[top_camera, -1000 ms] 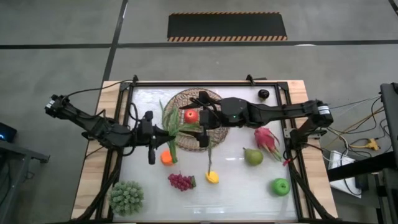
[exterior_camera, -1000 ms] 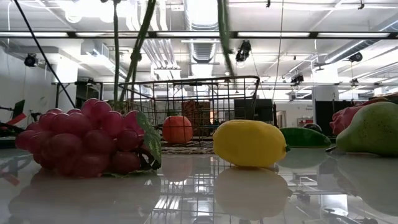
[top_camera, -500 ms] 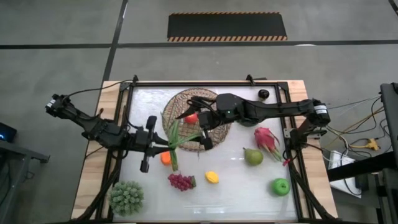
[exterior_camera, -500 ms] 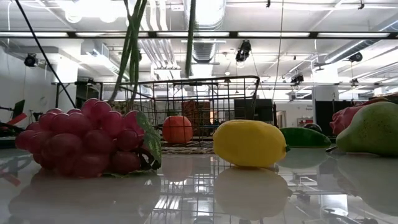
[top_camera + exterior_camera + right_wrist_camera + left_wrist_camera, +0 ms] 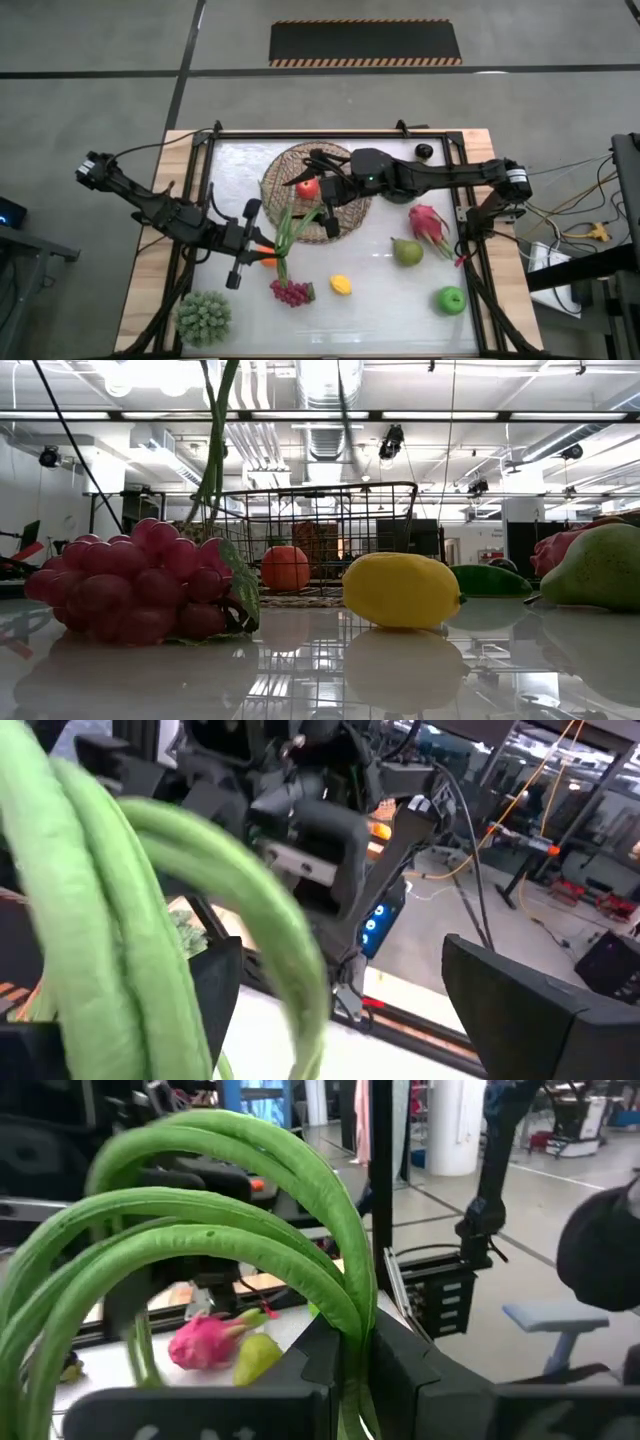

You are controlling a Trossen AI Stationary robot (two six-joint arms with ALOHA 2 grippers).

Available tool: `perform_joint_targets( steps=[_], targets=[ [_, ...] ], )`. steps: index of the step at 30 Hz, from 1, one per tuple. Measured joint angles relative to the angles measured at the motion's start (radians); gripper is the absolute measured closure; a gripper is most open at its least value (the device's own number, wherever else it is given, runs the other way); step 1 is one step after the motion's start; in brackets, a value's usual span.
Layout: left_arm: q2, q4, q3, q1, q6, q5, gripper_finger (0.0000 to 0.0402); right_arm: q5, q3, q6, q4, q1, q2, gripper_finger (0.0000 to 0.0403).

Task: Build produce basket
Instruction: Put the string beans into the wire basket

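I see left gripper pinching stalks at basket edge; right gripper spread around them.

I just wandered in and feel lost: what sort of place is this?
Probably a robotics lab or workshop. Two dark arms work over a framed table strewn with toy produce such as a lemon, cables trail across the concrete floor, and the room behind has exposed ceiling ducts and strip lighting.

Grey floor, striped mat
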Motion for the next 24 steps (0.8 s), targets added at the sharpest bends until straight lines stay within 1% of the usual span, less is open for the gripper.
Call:
perform_joint_targets(
  steps=[3,5,8,11,14,17,19,24],
  targets=[
    [0.01,0.003,0.0,-0.005,0.007,0.001,0.0385,-0.01,0.0,-0.012,0.006,0.0,0.0,0.009],
    [0.012,0.012,0.0,-0.005,0.017,0.001,0.0385,-0.025,0.0,-0.025,0.011,0.0,0.003,0.0103],
    [0.006,0.041,0.0,-0.005,0.034,0.002,0.0385,-0.067,0.0,-0.018,0.014,0.0,0.005,0.0142],
    [-0.007,0.076,0.0,-0.005,0.059,0.003,0.0385,-0.087,0.0,-0.017,0.015,0.001,0.005,0.0208],
    [-0.017,0.107,0.0,-0.005,0.093,0.004,0.0385,-0.097,0.0,-0.017,0.02,0.001,0.005,0.029],
    [-0.022,0.119,0.0,-0.005,0.125,0.005,0.0385,-0.151,0.0,-0.018,0.027,0.001,0.005,0.0371],
    [-0.022,0.119,0.0,-0.005,0.145,0.007,0.0385,-0.168,0.0,-0.008,0.04,0.005,0.005,0.0383],
    [-0.022,0.11,0.0,-0.006,0.155,0.004,0.0385,-0.173,0.012,0.0,0.036,0.02,0.004,0.0392]
  ],
)
